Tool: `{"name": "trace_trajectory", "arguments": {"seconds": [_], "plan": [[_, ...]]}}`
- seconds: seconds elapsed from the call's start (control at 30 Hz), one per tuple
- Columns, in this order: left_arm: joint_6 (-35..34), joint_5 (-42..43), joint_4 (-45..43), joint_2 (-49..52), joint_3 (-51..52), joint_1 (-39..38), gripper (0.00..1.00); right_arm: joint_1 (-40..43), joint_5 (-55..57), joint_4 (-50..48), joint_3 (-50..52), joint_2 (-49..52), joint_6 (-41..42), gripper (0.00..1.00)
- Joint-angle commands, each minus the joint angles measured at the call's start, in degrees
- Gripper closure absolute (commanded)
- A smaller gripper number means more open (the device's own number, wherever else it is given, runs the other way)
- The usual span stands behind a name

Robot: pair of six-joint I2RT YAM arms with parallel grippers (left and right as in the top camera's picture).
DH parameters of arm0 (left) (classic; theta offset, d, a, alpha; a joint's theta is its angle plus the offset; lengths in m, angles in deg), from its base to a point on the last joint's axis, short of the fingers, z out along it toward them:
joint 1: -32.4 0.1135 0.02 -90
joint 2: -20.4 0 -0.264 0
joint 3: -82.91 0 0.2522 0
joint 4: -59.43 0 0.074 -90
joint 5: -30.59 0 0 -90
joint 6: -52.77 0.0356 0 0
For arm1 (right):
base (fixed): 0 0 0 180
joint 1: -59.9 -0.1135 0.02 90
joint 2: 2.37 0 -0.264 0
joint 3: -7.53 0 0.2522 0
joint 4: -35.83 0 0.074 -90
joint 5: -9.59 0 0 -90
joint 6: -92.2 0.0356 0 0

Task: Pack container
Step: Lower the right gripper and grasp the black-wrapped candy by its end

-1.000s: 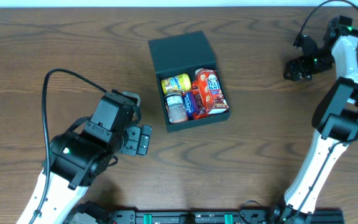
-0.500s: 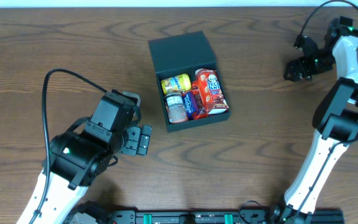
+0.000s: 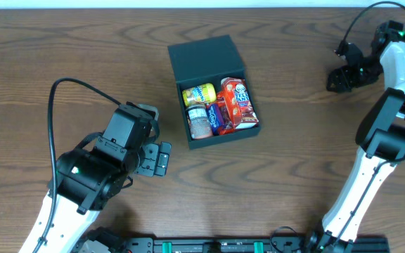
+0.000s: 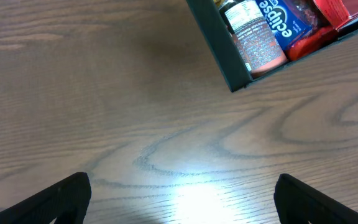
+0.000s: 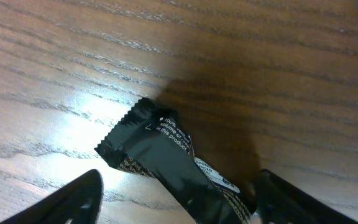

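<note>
- The right gripper (image 5: 179,182) has its fingers (image 5: 79,199) partly open and closing. A glossy black foil snack packet (image 5: 166,155) lies flat between them on the brown wood-grain worktop (image 5: 260,56), and nothing is clamped yet.
- The left gripper (image 4: 182,183) is spread and empty. It hovers over bare wood in the left half of the worktop, nearer the front edge.
- The dark teal-grey square matte container (image 3: 204,62) sits mid-worktop toward the far edge, with its lid laid back flat. The right gripper works near the far right corner, well apart from it.
- The container's open half already holds a yellow can (image 3: 199,93), a white-labelled can (image 3: 201,121), a blue pack (image 3: 217,116) and red packs (image 3: 239,102), all set tight together.
- We judge the main risk to be a poor pinch. The packet lies slantwise across the gap, and the slick foil could slide out or swing from one end as it lifts.
- A second risk, we think, waits at the container. With so little free room, the packet could ride on top and keep the lid from closing.
- Against the overhead view a second ago, the right gripper has shifted slightly toward the right edge. The left arm, the container and its contents have not moved.
</note>
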Motion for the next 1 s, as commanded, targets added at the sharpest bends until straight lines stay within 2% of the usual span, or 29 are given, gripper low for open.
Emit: {"name": "trace_trajectory", "arguments": {"seconds": [0.0,0.1,0.27,0.33,0.43,0.47,0.6,0.83,0.97], "plan": [[0.2,-0.2,0.2,0.1,0.3,0.2,0.05,0.4,-0.7,0.0,-0.7,-2.5,-0.2,0.26],[0.2,-0.2,0.2,0.1,0.3,0.2,0.05,0.4,-0.7,0.0,-0.7,-2.5,-0.2,0.31],[0.2,-0.2,0.2,0.1,0.3,0.2,0.05,0.4,-0.7,-0.2,-0.7,-2.5,-0.2,0.49],[0.3,-0.2,0.2,0.1,0.3,0.2,0.05,0.4,-0.6,-0.2,-0.7,-2.5,-0.2,0.52],[0.4,-0.4,0.2,0.1,0.3,0.2,0.05,0.4,-0.6,-0.2,-0.7,-2.5,-0.2,0.7],[0.4,-0.4,0.1,0.1,0.3,0.2,0.05,0.4,-0.6,-0.2,-0.7,-2.5,-0.2,0.73],[0.4,-1.0,0.1,0.1,0.3,0.2,0.05,0.4,-0.7,-0.3,-0.7,-2.5,-0.2,0.77],[0.4,-1.4,0.1,0.1,0.3,0.2,0.05,0.4,-2.1,-2.0,-0.7,-2.5,2.5,0.96],[0.4,-1.4,0.1,0.1,0.3,0.2,0.05,0.4,-4.3,-2.4,-0.7,-3.1,3.7,0.99]]}}
